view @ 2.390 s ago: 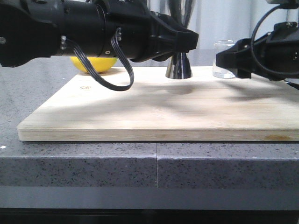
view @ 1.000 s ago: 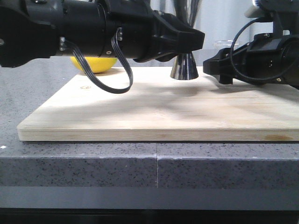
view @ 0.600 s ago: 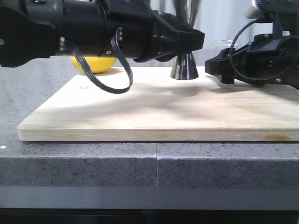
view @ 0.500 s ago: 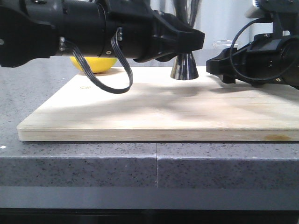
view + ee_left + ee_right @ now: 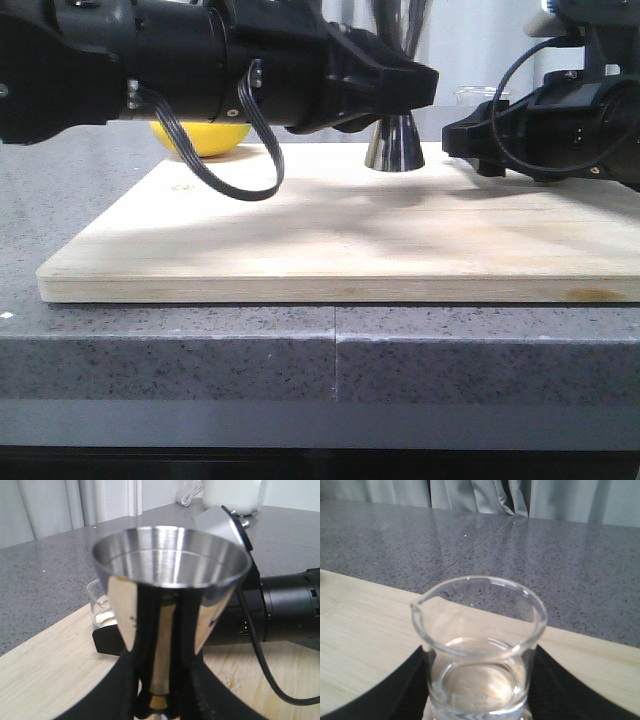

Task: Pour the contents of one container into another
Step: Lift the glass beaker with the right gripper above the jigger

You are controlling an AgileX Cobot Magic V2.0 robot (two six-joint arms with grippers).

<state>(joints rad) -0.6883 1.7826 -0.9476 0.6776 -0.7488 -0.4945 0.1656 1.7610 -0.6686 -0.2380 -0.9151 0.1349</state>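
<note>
Both arms are matte black: the left arm thick and cylindrical with a looping ribbed black cable; the right arm trails thin black wires

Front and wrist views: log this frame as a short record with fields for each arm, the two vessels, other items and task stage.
left gripper: jaws shut on the steel jigger, which is held upright above the board
right gripper: jaws on either side of the glass beaker; contact cannot be told
beaker: upright, a little clear liquid at the bottom
jigger: wide cup up, looks empty
surface: wooden board on a grey counter
other: yellow bowl behind the left arm
stage: pour not yet begun
</note>
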